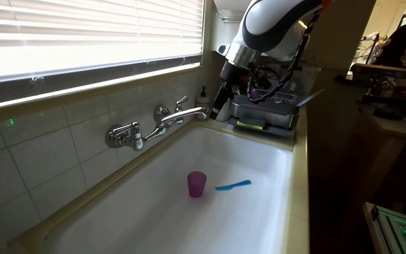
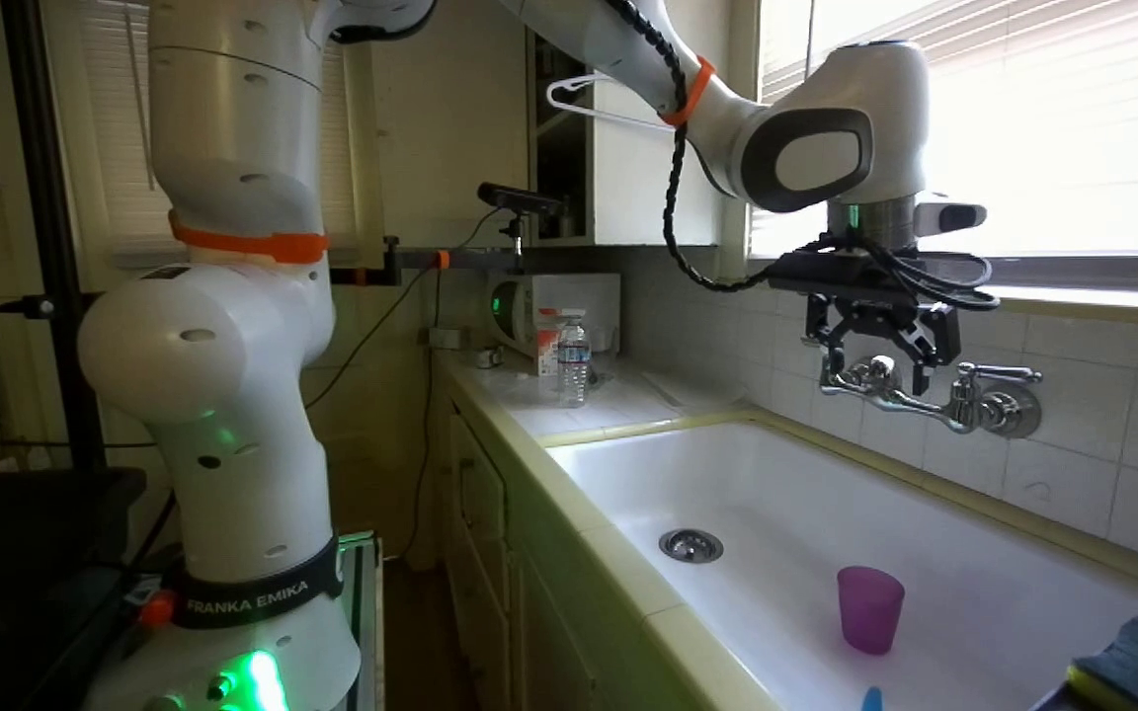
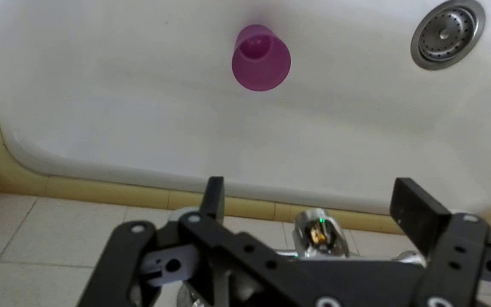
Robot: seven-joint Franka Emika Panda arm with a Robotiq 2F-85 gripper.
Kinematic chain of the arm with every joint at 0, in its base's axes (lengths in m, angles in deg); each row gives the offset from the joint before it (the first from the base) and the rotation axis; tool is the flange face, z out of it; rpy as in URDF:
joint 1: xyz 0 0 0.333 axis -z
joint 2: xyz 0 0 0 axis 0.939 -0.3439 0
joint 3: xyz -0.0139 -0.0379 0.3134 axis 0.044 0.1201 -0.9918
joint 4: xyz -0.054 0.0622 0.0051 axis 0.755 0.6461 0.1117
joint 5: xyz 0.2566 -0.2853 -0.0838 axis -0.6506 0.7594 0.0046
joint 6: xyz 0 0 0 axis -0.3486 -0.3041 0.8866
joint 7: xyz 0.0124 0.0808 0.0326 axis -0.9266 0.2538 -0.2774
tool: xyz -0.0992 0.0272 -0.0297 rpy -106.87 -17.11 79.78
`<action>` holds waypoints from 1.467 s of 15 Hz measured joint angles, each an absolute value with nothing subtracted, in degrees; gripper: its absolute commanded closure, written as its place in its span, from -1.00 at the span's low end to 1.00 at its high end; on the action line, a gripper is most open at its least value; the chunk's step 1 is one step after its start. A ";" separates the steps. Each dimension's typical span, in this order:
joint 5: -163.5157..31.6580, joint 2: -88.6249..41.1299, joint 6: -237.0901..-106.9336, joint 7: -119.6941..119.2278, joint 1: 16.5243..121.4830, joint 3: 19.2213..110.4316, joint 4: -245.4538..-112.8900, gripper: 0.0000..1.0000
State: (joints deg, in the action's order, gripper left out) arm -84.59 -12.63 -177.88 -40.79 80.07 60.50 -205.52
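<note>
My gripper (image 3: 311, 187) stands open with nothing between its pads; both black fingers show wide apart in the wrist view. It hangs high over the sink's back edge, nearest to the chrome faucet (image 1: 180, 116), whose spout (image 3: 320, 232) shows behind the jaws. Whether they touch I cannot tell. A purple cup (image 1: 196, 185) stands upright in the white sink (image 1: 146, 222), well below the gripper; the cup (image 2: 869, 612) also appears in both exterior views. Beside it lies a blue plastic knife (image 1: 233, 185), only its tip (image 2: 871, 699) showing in an exterior view.
A soap bottle (image 1: 203, 102), a dish rack (image 1: 264, 109) and a yellow-green sponge (image 1: 251, 123) are at the sink's end. The tiled wall (image 1: 48, 151) and window blinds (image 1: 93, 28) run behind the faucet. A drain (image 2: 690, 545) and a water bottle (image 2: 574, 360) lie towards the opposite end.
</note>
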 measured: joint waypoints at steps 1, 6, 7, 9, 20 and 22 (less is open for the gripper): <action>-84.63 -13.26 -177.83 -40.38 79.76 60.50 -204.26 -1.00; -84.75 -17.66 -176.38 -38.95 78.65 60.28 -198.01 -1.00; -84.75 -18.56 -175.84 -38.61 78.52 60.17 -196.97 -1.00; -84.75 -20.17 -174.46 -38.02 78.33 59.97 -195.04 -0.85; -84.65 -23.29 -171.95 -34.75 78.03 58.67 -191.49 0.47; -84.44 -23.33 -171.95 -34.18 78.03 58.69 -191.48 0.77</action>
State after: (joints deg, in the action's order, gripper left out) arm -84.44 -23.33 -171.95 -34.18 78.03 58.69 -191.48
